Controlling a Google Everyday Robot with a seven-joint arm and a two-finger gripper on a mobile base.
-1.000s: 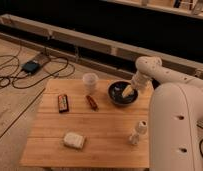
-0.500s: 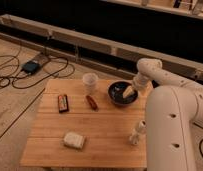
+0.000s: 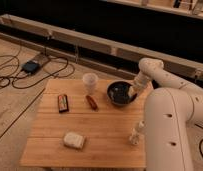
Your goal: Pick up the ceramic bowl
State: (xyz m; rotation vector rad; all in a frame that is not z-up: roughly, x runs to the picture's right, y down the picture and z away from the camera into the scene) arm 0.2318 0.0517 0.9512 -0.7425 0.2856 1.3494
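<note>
The ceramic bowl (image 3: 120, 93) is round, dark and glossy, and sits on the wooden table (image 3: 102, 125) at its far right. My gripper (image 3: 131, 92) reaches down from the white arm (image 3: 160, 75) to the bowl's right rim, with pale parts inside the bowl. A translucent whitish cup (image 3: 89, 81) stands left of the bowl.
A red-brown bar (image 3: 92, 102) and a dark flat packet (image 3: 63, 103) lie left of the bowl. A pale sponge-like block (image 3: 74, 139) sits near the front. A small clear bottle (image 3: 137, 133) stands at the right edge. Cables (image 3: 25, 70) lie on the floor at left.
The gripper stays at the bowl's right rim, with only a slight shift of the arm. The bowl has not visibly moved.
</note>
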